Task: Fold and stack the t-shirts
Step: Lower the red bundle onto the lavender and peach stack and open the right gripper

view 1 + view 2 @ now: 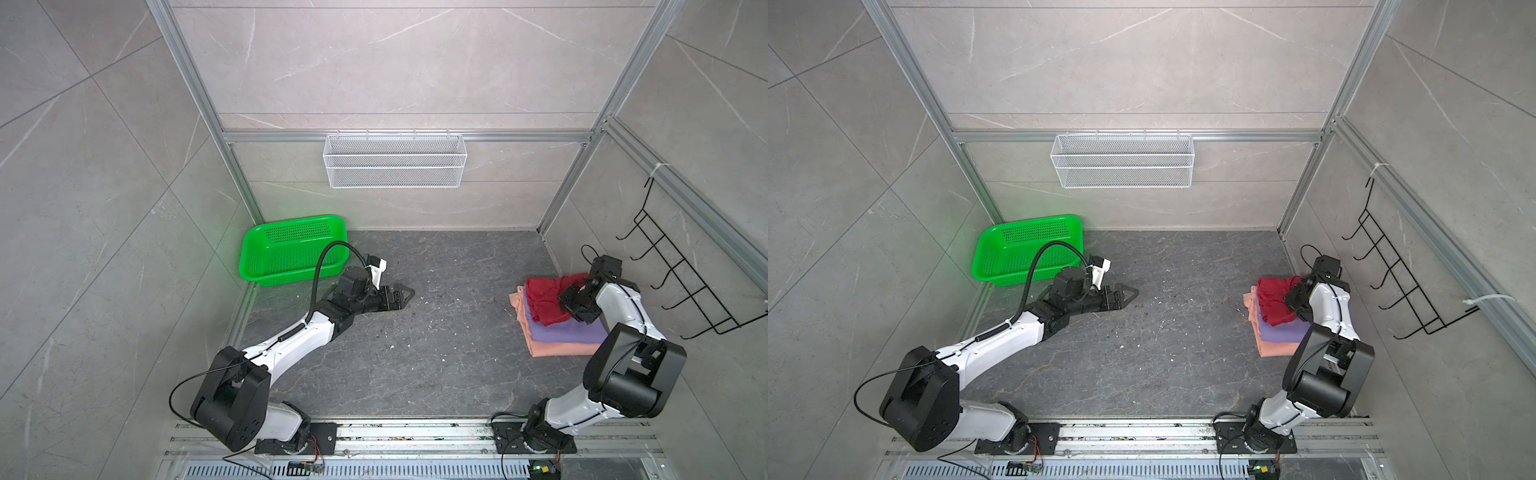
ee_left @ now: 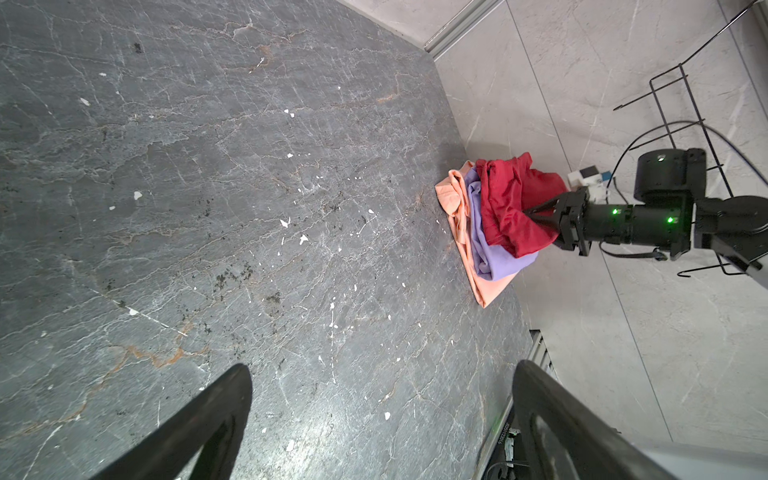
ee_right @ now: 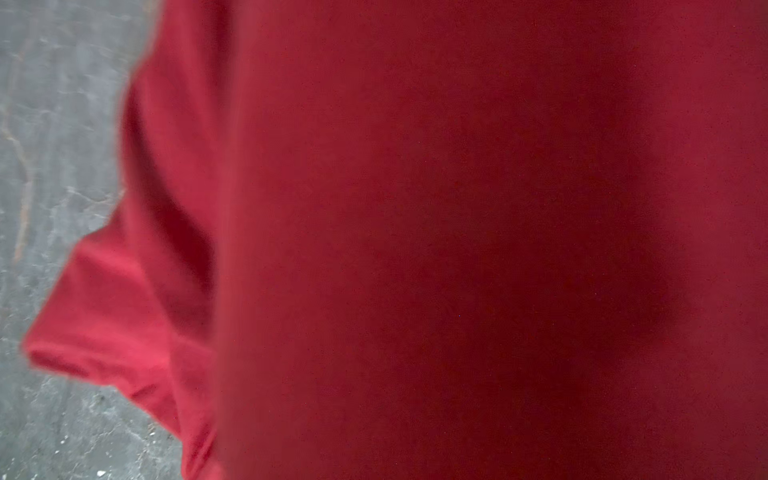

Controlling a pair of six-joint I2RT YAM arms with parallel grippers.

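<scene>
Three t-shirts lie stacked at the right of the dark floor. The salmon-pink one [image 1: 552, 350] [image 2: 457, 208] is at the bottom and the lavender one [image 1: 561, 332] [image 2: 486, 253] lies on it. The dark red one [image 1: 542, 297] [image 1: 1273, 299] [image 2: 511, 199] sits crumpled on top. My right gripper [image 2: 534, 214] pokes into the red cloth from the wall side. Red cloth fills the right wrist view [image 3: 457, 208] and hides the jaws. My left gripper [image 1: 409, 294] [image 1: 1133, 293] [image 2: 382, 370] rests low over bare floor at the centre left, open and holding nothing.
A green perforated basket [image 1: 253, 253] [image 1: 988, 257] stands in the back left corner, just behind the left wrist. A white wire basket [image 1: 395, 160] hangs on the back wall. A black wire rack [image 1: 681, 282] hangs on the right wall, close to the right arm.
</scene>
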